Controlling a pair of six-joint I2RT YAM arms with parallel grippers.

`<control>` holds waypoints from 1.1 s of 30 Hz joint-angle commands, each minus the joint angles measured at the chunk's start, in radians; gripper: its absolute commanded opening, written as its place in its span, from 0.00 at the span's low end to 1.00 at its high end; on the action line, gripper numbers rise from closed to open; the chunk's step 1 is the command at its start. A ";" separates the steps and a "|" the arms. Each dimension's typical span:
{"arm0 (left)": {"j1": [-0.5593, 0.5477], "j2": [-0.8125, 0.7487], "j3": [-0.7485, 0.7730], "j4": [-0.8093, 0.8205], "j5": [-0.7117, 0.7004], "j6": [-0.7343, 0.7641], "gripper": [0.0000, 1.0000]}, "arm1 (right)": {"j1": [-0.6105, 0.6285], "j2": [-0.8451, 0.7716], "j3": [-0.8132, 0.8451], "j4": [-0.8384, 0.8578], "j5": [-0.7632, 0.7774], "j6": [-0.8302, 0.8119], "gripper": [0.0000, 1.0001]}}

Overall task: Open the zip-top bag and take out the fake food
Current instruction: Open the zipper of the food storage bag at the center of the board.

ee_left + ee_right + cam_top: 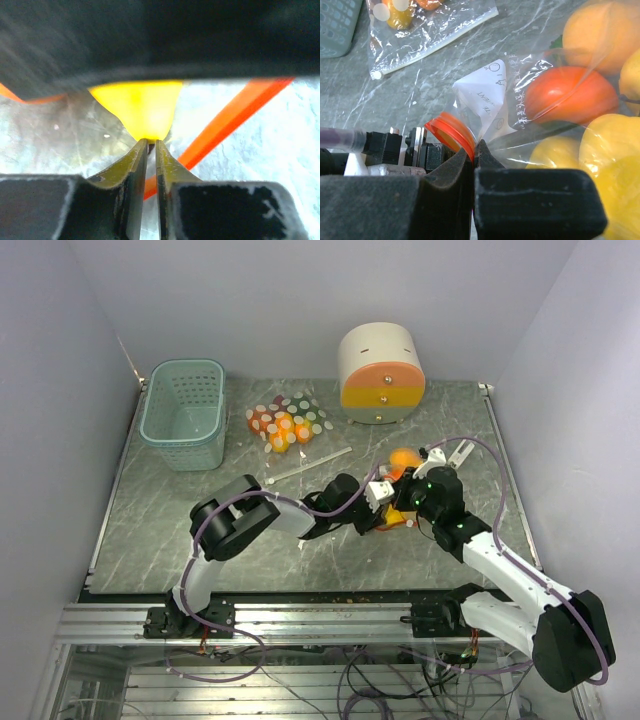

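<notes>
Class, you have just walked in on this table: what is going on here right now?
Both arms meet over a clear zip-top plastic bag. The right gripper is shut on its orange zip edge, and the left gripper is slightly open beside the loose part of that edge, not yet holding it. The glossy plastic fruits, red, orange and yellow, lie inside the bag. A teal plastic basket and a second filled bag sit farther back, apart from both arms.
</notes>
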 commanded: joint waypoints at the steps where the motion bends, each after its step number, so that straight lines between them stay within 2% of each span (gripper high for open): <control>1: -0.018 0.004 -0.047 0.047 0.078 -0.033 0.28 | 0.001 -0.007 0.013 0.035 -0.010 0.001 0.00; 5: -0.018 0.000 -0.072 0.098 0.074 -0.081 0.49 | 0.002 -0.004 0.010 0.042 -0.017 0.003 0.00; 7: -0.022 0.007 -0.074 0.119 0.068 -0.098 0.57 | 0.001 0.002 0.005 0.049 -0.022 0.010 0.00; 9: -0.027 0.017 -0.065 0.121 0.045 -0.103 0.61 | 0.001 0.004 -0.002 0.061 -0.031 0.017 0.00; 18: -0.033 0.055 -0.035 0.186 -0.128 -0.178 0.58 | 0.001 0.000 -0.032 0.082 -0.057 0.041 0.00; 26: -0.036 0.072 -0.027 0.290 -0.165 -0.253 0.65 | 0.001 0.011 -0.060 0.120 -0.083 0.064 0.00; 33: -0.049 0.122 0.042 0.243 -0.188 -0.224 0.64 | 0.002 0.012 -0.074 0.136 -0.108 0.083 0.00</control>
